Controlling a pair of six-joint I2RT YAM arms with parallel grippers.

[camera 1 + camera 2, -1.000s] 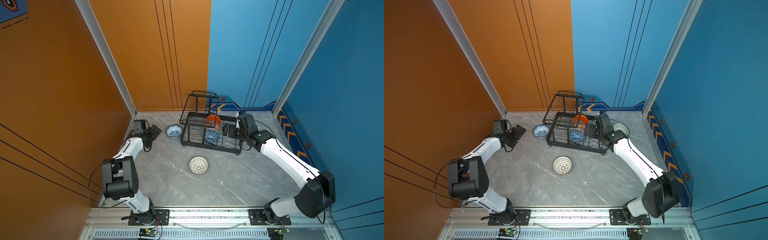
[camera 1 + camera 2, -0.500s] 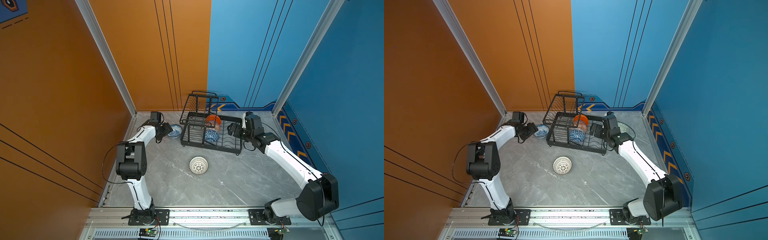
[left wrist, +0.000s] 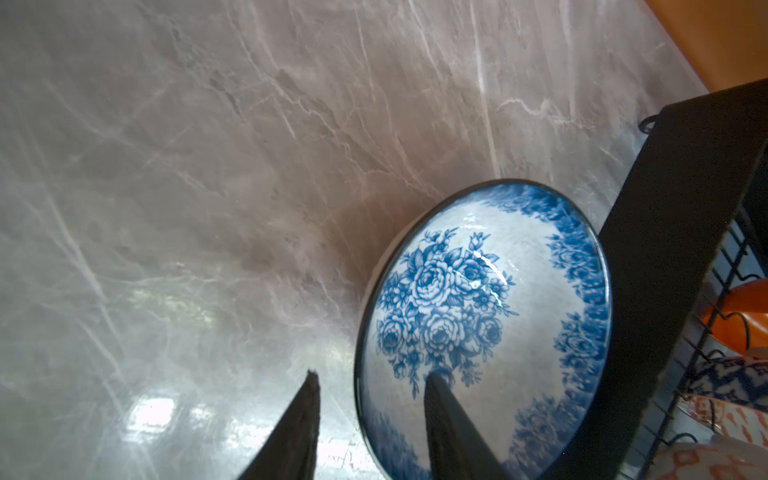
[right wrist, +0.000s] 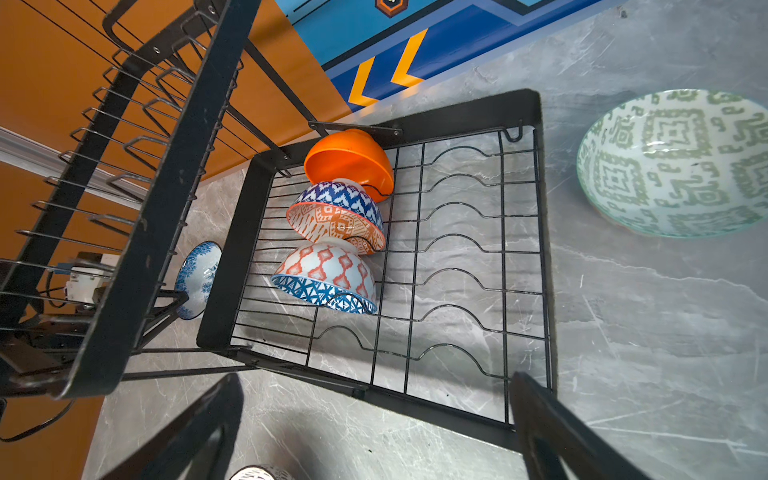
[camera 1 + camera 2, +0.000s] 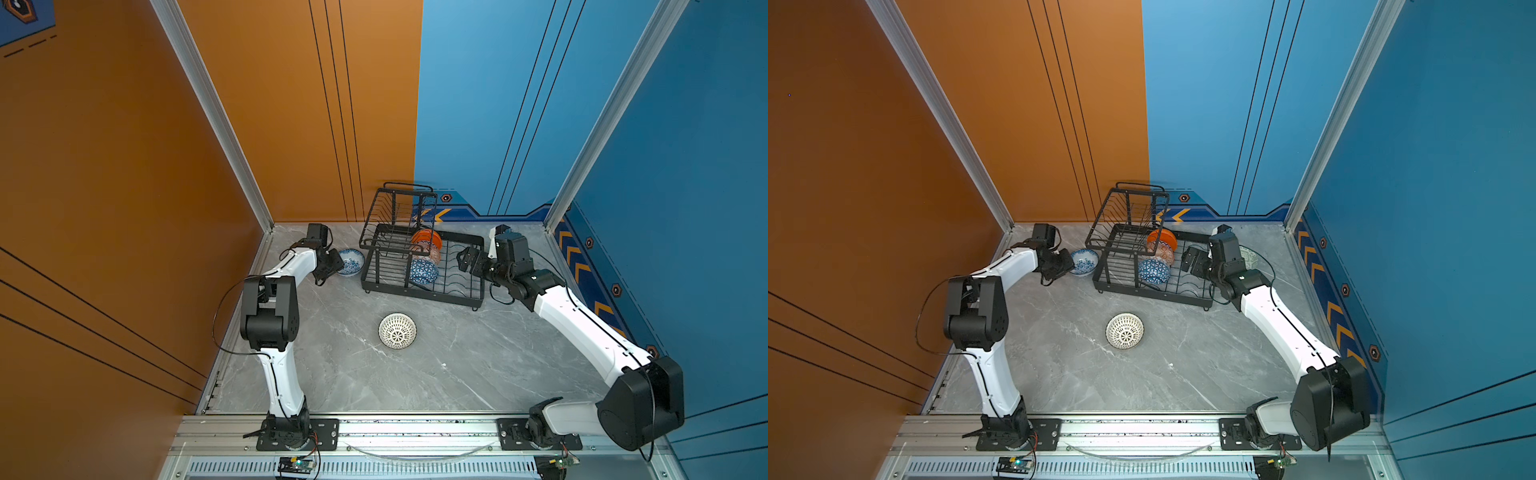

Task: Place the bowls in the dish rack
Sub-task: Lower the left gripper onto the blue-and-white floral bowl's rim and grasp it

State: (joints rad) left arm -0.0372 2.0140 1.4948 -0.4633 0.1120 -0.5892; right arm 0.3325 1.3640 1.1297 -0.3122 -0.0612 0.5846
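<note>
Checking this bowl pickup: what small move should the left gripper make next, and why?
Probably close the left gripper on the rim of the flowered bowl. One finger is inside the bowl and the other outside over the table, with the rim between them and a gap showing. The bowl sits beside the dish rack, not in it.

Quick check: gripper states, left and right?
Left gripper: open, straddling the blue-white floral bowl rim, not clamped.
Right gripper: open, empty.

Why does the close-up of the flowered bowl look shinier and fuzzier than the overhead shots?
Left wrist view: light glares off the marble tabletop and the glazed floral bowl, and the near fingers blur; both top views: evenly lit, sharp.
</note>
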